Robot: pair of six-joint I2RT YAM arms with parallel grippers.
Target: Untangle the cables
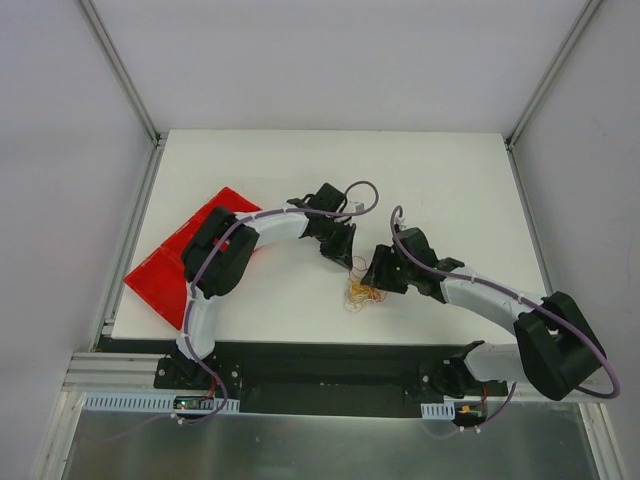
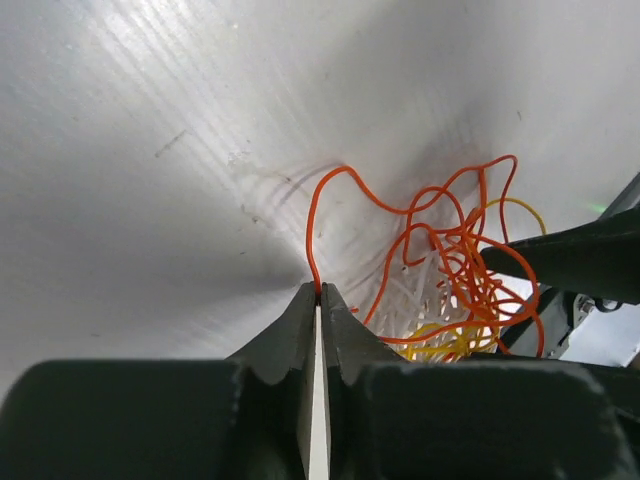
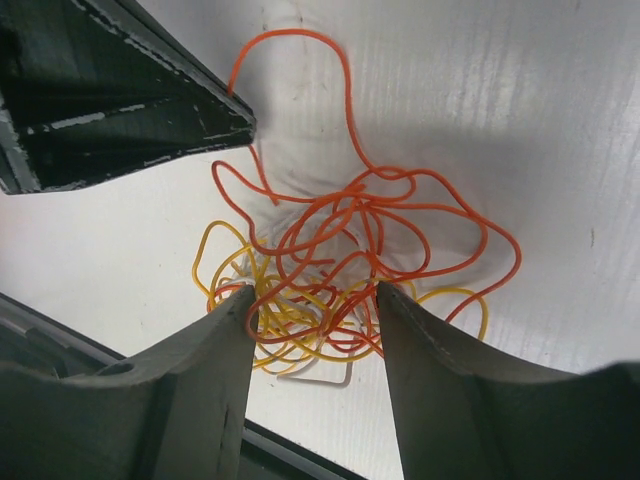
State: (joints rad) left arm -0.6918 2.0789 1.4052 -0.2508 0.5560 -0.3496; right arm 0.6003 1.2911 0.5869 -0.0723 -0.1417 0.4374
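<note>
Your left tool (image 2: 318,292) clenched on orange wire (image 2: 309,235), right tool (image 3: 315,295) released, straddling clump (image 3: 300,335). Next imo: clamp clump, drag wire clear slowly.

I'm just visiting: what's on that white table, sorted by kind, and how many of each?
Robot arms: 2 (left arm, right arm)
Tangle of thin wires: 1, orange, yellow and whitish; the strands are too knotted to count
Red tray, partly under the left arm: 1
Total: 4
</note>
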